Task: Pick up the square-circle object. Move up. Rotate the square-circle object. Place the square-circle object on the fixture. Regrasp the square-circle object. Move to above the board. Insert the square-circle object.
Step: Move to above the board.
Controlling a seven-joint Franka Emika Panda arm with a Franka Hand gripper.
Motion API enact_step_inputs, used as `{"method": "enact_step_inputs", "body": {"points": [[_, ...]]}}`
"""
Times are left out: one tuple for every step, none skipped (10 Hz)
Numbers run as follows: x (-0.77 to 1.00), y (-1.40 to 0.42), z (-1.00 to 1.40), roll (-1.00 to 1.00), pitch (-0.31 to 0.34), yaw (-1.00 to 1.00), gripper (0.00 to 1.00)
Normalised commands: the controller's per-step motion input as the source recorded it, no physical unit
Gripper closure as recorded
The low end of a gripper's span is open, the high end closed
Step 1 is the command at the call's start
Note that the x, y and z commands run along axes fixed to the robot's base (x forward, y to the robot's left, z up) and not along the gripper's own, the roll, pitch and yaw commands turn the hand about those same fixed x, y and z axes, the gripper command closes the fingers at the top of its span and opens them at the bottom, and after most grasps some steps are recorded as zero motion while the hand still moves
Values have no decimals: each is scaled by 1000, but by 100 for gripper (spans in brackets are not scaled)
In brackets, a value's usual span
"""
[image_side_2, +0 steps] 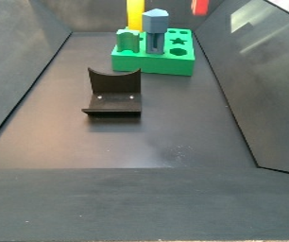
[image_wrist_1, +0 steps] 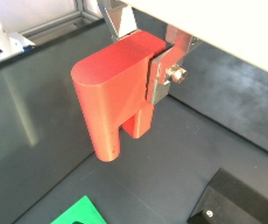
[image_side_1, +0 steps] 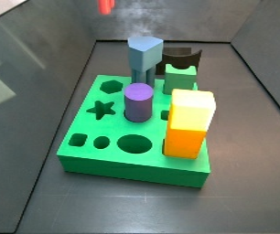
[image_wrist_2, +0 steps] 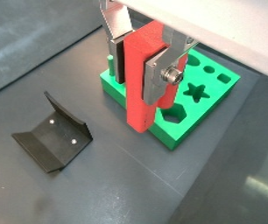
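Note:
The square-circle object (image_wrist_2: 143, 83) is a slim red block hanging upright, its two separate legs (image_wrist_1: 110, 144) pointing down. My gripper (image_wrist_2: 143, 70) is shut on its upper part, one silver finger (image_wrist_1: 167, 72) pressed on each side. It hangs high above the floor, so only its red lower tip (image_side_1: 106, 5) shows at the upper edge in both side views (image_side_2: 200, 6). The green board (image_wrist_2: 214, 94) lies below and behind it. The dark fixture (image_side_2: 113, 92) stands on the floor apart from the board, and shows past it in a side view (image_side_1: 179, 58).
A blue-grey peg (image_side_1: 144, 55), a purple cylinder (image_side_1: 137, 101) and a yellow block (image_side_1: 190, 123) stand in the board (image_side_1: 130, 166). Star (image_side_1: 101, 110) and round (image_side_1: 134, 143) holes are open. Sloping dark walls (image_side_2: 34, 66) ring the floor.

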Motion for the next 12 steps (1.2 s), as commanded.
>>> {"method": "enact_step_inputs", "body": {"points": [[2, -28, 635, 89, 71, 35, 100], [7, -21, 413, 82, 73, 34, 100], [8, -18, 247, 77, 76, 33, 100], [269, -1000, 102, -178, 234, 167, 100], [278, -1000, 70, -164, 224, 155, 100], [305, -1000, 69, -114, 233, 93, 100], [310, -1000, 74, -70, 191, 33, 100], [314, -1000, 79, -5, 142, 16, 100], [334, -1000, 83, -9, 118, 10, 100], [337, -1000, 89, 12, 111, 9, 100], [361, -954, 94, 16, 127, 10, 100], [288, -684, 73, 16, 129, 7, 100]]}}
